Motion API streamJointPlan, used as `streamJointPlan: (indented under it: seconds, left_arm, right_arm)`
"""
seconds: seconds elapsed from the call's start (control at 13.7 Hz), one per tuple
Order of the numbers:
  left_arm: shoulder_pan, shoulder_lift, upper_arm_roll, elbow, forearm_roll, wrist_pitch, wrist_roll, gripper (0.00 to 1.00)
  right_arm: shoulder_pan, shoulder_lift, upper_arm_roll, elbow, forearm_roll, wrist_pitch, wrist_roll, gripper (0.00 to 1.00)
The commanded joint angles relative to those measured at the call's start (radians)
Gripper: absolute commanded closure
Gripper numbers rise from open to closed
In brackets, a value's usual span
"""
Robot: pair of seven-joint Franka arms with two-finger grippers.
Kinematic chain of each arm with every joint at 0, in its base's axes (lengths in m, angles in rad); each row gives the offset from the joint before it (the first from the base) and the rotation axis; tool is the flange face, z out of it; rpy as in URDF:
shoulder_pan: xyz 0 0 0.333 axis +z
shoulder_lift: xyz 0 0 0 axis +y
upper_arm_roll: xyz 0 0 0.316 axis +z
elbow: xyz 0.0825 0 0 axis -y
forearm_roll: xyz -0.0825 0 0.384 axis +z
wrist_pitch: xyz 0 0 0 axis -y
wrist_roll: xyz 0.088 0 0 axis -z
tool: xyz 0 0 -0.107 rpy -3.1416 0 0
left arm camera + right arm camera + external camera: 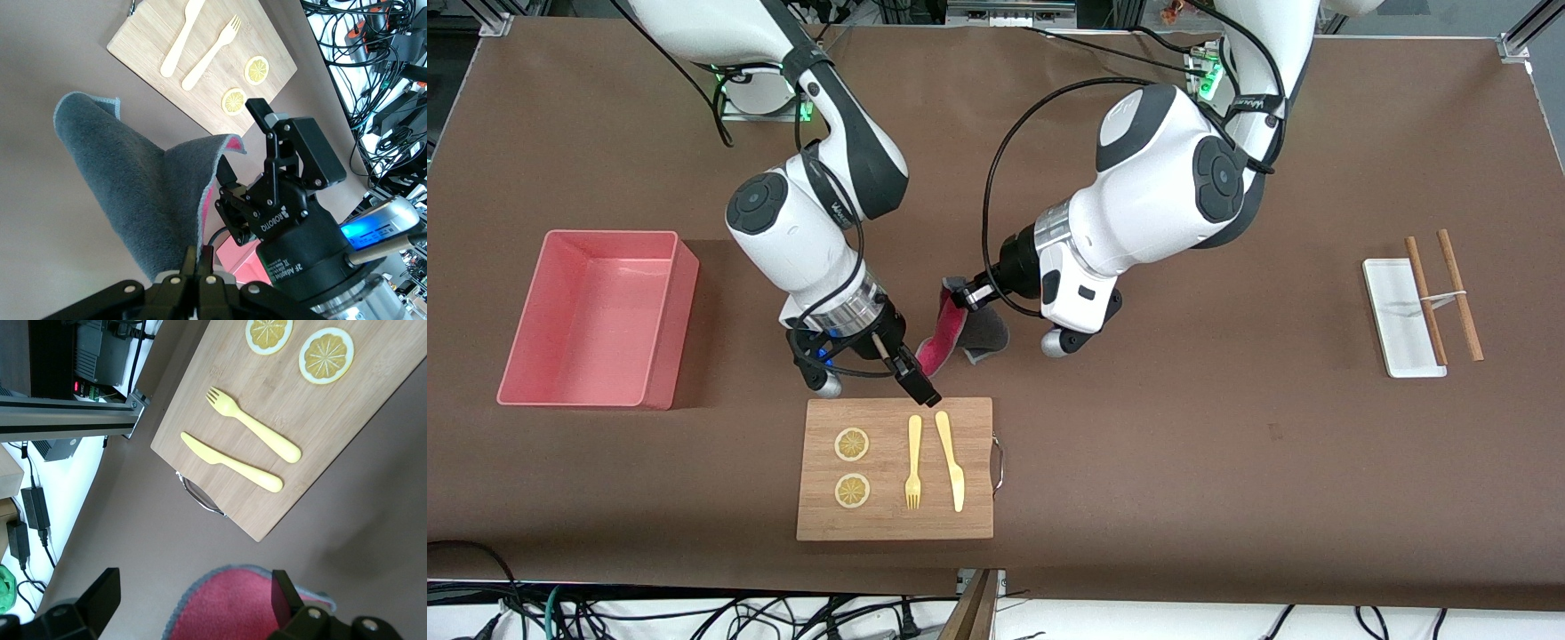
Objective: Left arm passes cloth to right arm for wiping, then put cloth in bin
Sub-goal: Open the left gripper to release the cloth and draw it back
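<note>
The cloth (951, 331) is pinched shut in the left gripper (960, 294) and hung above the counter (1227, 444) betw. both arms, w/ the right gripper (907, 366) spread wide just beside it, by the board's (895, 498) edge.
</note>
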Motion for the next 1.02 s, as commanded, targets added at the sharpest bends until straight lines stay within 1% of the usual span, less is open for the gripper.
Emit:
streamJointPlan:
  seconds: [0.0,0.07,0.29,0.44,0.51,0.58,0.66,0.95]
  left_arm:
    - [0.003,0.005,0.003,0.011,-0.028,0.0,0.0,1.0]
    - [0.003,0.005,0.003,0.011,-0.028,0.002,0.002,1.0]
    - [0.003,0.005,0.003,0.011,-0.028,0.0,0.002,1.0]
    - [0.003,0.005,0.003,0.011,-0.028,0.0,0.002,1.0]
    - [0.003,0.005,0.003,0.011,-0.028,0.0,0.002,1.0]
    - [0.003,0.005,0.003,0.009,-0.028,0.0,0.002,1.0]
    - [0.003,0.005,0.003,0.011,-0.028,0.0,0.002,1.0]
    - [0.003,0.007,0.003,0.009,-0.028,0.0,0.005,1.0]
  right_arm:
    - [0.005,0.025,0.006,0.033,0.021,0.004,0.011,0.0]
    - [0.01,0.025,0.007,0.032,0.029,0.004,0.009,0.03]
    - [0.03,0.04,0.007,0.03,0.046,-0.003,0.005,0.5]
    - [0.03,0.047,0.015,0.03,0.056,-0.005,0.005,0.67]
    - [0.03,0.045,0.015,0.029,0.069,-0.005,0.003,0.8]
    - [0.03,0.047,0.015,0.029,0.079,-0.005,0.002,0.98]
    - [0.03,0.045,0.016,0.029,0.086,-0.006,0.002,1.0]
    - [0.03,0.045,0.016,0.03,0.087,-0.006,-0.001,1.0]
